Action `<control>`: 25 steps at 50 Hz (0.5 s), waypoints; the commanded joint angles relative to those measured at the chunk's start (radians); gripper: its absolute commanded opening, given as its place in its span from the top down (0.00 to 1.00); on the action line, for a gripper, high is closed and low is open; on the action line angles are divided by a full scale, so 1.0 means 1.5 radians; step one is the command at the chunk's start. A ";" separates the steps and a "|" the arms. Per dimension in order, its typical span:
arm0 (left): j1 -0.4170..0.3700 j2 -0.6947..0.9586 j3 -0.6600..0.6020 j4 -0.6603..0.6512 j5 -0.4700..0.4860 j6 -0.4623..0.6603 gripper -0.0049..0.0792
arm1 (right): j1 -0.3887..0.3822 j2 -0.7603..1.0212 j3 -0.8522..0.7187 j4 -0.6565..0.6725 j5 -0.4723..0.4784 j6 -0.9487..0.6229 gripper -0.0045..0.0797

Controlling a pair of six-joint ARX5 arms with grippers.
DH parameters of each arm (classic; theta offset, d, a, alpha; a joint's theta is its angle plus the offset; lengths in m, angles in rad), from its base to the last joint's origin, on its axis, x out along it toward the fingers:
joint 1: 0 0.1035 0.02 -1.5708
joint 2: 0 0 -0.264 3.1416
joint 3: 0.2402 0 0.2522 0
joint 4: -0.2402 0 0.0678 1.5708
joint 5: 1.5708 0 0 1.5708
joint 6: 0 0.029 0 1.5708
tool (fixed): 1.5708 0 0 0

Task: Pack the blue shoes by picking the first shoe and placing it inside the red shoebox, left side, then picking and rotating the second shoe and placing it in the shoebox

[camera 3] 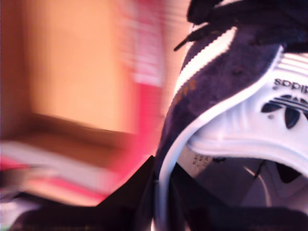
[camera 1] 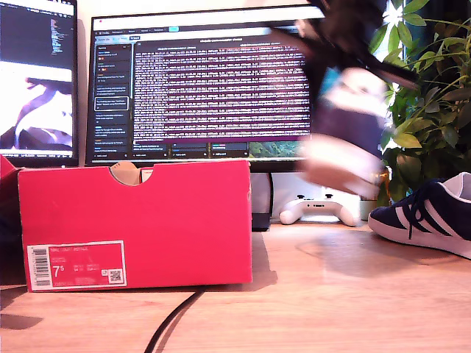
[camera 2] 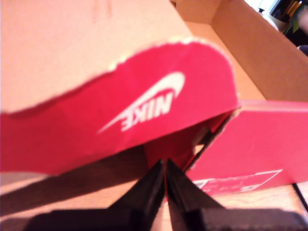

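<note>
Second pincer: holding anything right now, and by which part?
Yes: my second pincer is shut on a blue shoe, pinching the heel collar edge.

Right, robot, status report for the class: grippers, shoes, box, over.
My first gripper shut by the red shoebox. My second gripper shut on one blue shoe, airborne. Other shoe on the desk. Nothing blocking.

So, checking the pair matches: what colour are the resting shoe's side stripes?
White on dark navy, clearest on the resting shoe in the exterior view.

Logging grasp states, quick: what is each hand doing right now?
First hand: closed, nothing seen between its jaws, beside the red shoebox.
Second hand: closed on a blue shoe.
</note>
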 commanded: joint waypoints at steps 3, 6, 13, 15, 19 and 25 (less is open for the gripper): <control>-0.002 0.006 -0.020 0.004 0.000 0.003 0.97 | 0.018 -0.007 0.045 0.026 -0.027 0.053 0.94; -0.002 0.006 -0.020 0.004 0.000 0.003 0.97 | 0.028 -0.007 0.056 0.044 -0.035 0.077 0.94; -0.002 0.006 -0.020 0.004 0.000 0.003 0.97 | 0.052 -0.007 0.081 0.078 -0.036 0.114 0.95; -0.002 0.006 -0.020 0.004 0.000 0.003 0.97 | 0.060 -0.006 0.086 0.090 -0.036 0.115 0.95; -0.002 0.006 -0.020 0.005 0.000 0.003 0.97 | 0.073 -0.001 0.097 0.104 -0.040 0.138 0.95; -0.002 0.006 -0.020 0.005 0.000 0.003 0.97 | 0.091 0.017 0.117 0.107 -0.054 0.148 0.96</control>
